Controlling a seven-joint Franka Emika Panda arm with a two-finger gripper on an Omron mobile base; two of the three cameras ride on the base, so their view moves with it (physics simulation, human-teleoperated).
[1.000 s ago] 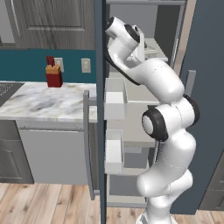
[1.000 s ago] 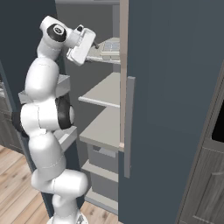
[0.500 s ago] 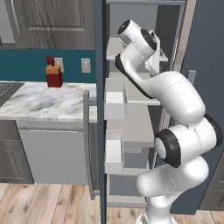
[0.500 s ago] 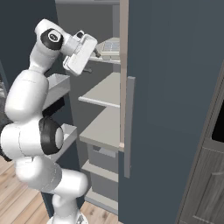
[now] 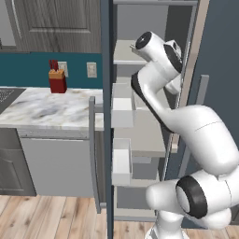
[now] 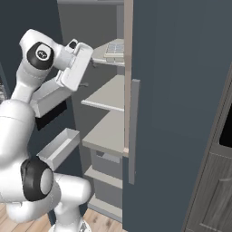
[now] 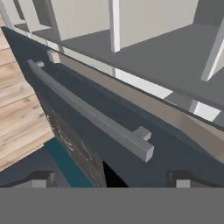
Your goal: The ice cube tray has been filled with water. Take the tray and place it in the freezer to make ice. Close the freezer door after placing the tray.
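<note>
The ice cube tray (image 6: 113, 47), pale with a grid of small cells, lies flat on the upper shelf inside the freezer (image 6: 106, 95). My gripper (image 7: 111, 181) is open with nothing between its fingertips (image 7: 39, 179). In the right base view the gripper (image 6: 84, 68) hangs left of and slightly below the tray, apart from it. The freezer door (image 5: 106, 116) stands wide open, with its silver handle (image 5: 95, 154) and white door bins (image 5: 121, 107) showing. From the hand view I look at the other slate-blue fridge door (image 7: 87, 144) and its grey bar handle (image 7: 92, 116).
The plain fridge door (image 6: 181, 90) is closed on the right, with its handle (image 6: 133, 131) close to the freezer opening. A marble counter (image 5: 46, 109) with a red box (image 5: 57, 81) lies left of the open door. My elbow sits out to the side of the lower shelves (image 5: 144, 135).
My hand has drawn back and down from the upper shelf while the elbow swung outward. The tray stays on the shelf.
</note>
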